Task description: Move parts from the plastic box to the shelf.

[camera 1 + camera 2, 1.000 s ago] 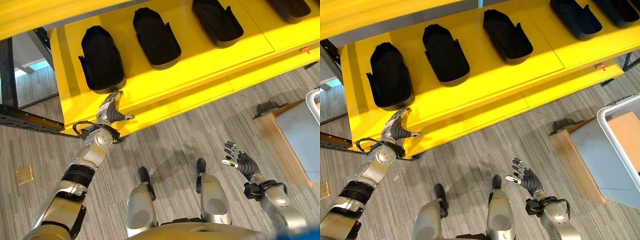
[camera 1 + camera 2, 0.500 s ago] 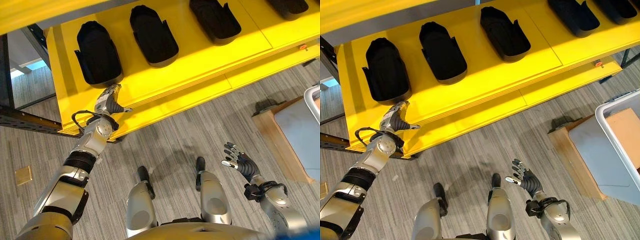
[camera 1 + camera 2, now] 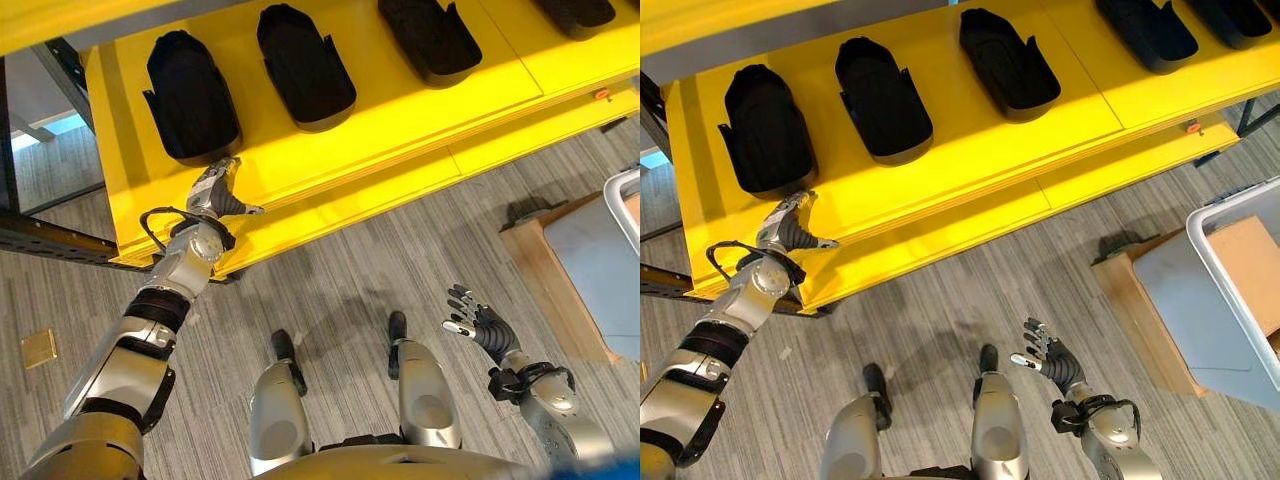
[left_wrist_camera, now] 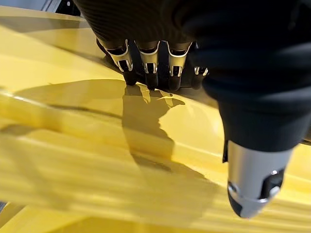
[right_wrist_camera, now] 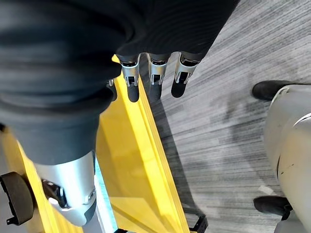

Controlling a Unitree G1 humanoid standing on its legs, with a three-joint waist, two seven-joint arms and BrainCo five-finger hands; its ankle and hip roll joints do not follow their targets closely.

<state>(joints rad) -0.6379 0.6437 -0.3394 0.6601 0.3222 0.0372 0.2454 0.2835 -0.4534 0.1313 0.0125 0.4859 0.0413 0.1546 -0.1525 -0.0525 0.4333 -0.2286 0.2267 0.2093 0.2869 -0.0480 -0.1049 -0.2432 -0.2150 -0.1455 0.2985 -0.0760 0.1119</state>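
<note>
The right hand (image 5: 97, 73) is seen from very close, with its dark ribbed cover big at about 10 o'clock and its silver thumb (image 5: 68, 191) pointing down at about 7 o'clock. Its silver fingers (image 5: 154, 73) with dark tips hang loose in a row near 12 o'clock and hold nothing. Past them a yellow shelf (image 5: 131, 165) runs down to about 6 o'clock, and grey striped floor (image 5: 218, 111) lies at about 3 o'clock.
</note>
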